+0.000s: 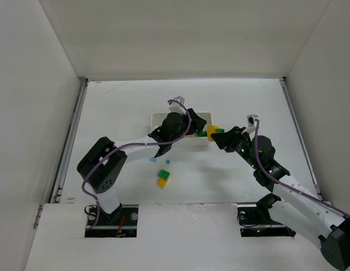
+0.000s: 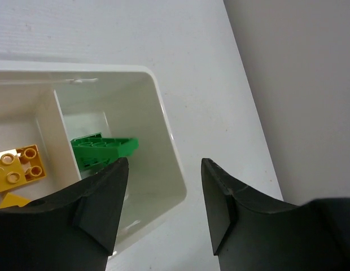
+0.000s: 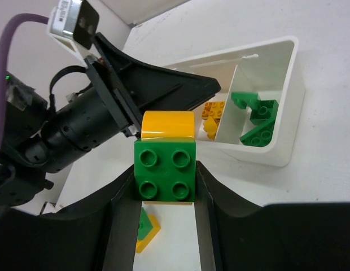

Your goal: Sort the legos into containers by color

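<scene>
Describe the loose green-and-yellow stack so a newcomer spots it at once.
Find the white tray mid-table. On the table between it and the arm bases lies the green-and-yellow stack. Its only neighbours there are two tiny blue pieces, single-coloured and much smaller.

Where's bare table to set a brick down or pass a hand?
Free: far strip between tray and back wall; left side beyond left arm. Crowded: at the tray, where right arm meets left, plus the green-yellow stack and blue bricks before it.

Right claw (image 3: pixel 165 183) grips a green-and-yellow stack (image 3: pixel 165 164); white tray (image 3: pixel 265 153) beyond holds bricks (image 3: pixel 255 110).
</scene>
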`<state>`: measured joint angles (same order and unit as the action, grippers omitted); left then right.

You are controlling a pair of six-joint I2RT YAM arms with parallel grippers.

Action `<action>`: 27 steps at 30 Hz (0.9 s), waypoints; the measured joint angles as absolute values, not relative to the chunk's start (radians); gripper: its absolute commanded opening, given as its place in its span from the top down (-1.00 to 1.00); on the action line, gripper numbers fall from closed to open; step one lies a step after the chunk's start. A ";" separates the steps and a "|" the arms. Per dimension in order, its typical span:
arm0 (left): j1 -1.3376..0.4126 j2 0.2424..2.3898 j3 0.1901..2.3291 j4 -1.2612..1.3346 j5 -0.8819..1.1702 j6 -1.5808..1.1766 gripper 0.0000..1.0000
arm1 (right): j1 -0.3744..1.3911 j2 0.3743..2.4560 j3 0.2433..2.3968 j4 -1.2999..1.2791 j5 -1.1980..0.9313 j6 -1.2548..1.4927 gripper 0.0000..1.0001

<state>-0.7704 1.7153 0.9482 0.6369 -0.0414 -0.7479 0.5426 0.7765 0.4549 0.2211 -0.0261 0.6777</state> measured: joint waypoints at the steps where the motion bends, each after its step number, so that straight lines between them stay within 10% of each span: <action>1: -0.770 1.707 0.942 0.641 -0.041 -0.754 -0.06 | 0.543 0.783 0.454 0.226 -0.027 0.678 0.52; 27: -0.712 1.260 0.453 1.056 -0.030 -1.084 -0.17 | 0.626 1.192 0.482 0.706 -0.153 1.035 0.48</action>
